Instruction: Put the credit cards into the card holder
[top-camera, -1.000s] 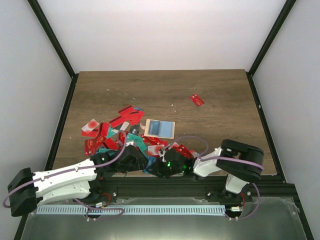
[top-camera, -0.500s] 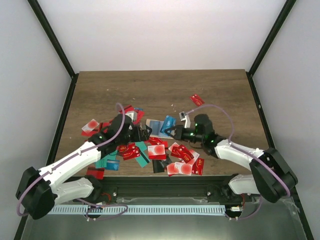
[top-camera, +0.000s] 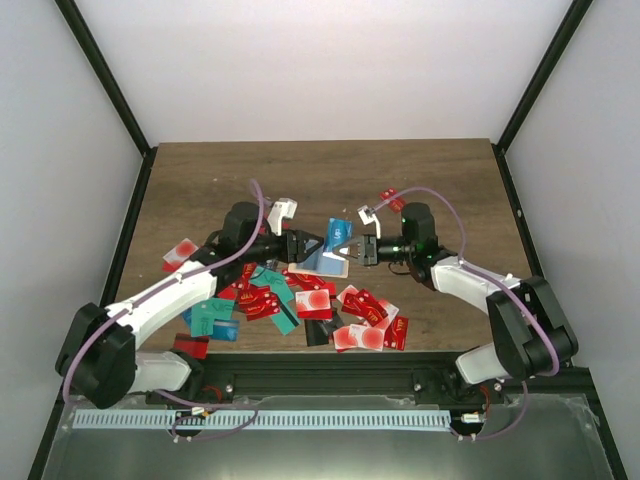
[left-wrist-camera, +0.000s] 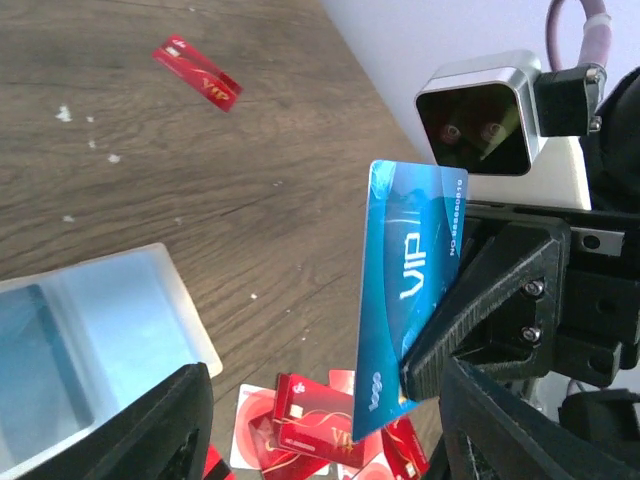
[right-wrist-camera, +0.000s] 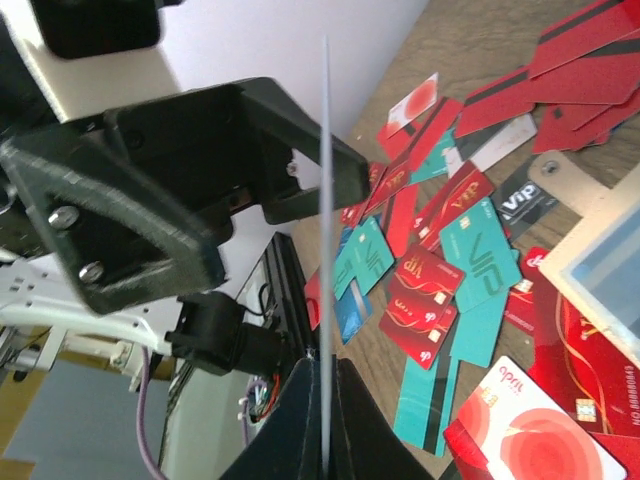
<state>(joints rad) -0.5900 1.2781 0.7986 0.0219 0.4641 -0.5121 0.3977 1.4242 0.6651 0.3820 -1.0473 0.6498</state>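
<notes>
A: What is being gripped by the right fingers (right-wrist-camera: 300, 430)?

B: A glossy blue plastic card marked VIP (left-wrist-camera: 410, 290) is being pinched by one end between them, with the fingers closed tight on it. The card is being held upright in the air and is being seen edge-on, as a thin line, from the right wrist.

A: And the left fingers (top-camera: 308, 244)?

B: They are being held spread apart, and nothing is being gripped by them. They are being pointed at the blue card's face from the opposite side. From the left wrist, the card's lower corner is being seen between them.

A: Where is the holder being seen?

B: The small beige folding card holder (left-wrist-camera: 100, 340) is lying open on the brown wooden desk (top-camera: 200, 180), its light blue inside facing up, below and between the two sets of fingers. The blue card is being held above it.

A: And the other cards?

B: The flat plastic credit cards (top-camera: 262, 300), mostly red with some teal, are lying scattered and overlapping on the near side of the holder. One single red card (left-wrist-camera: 196, 72) is lying farther out on the desk, well apart from that pile.
</notes>
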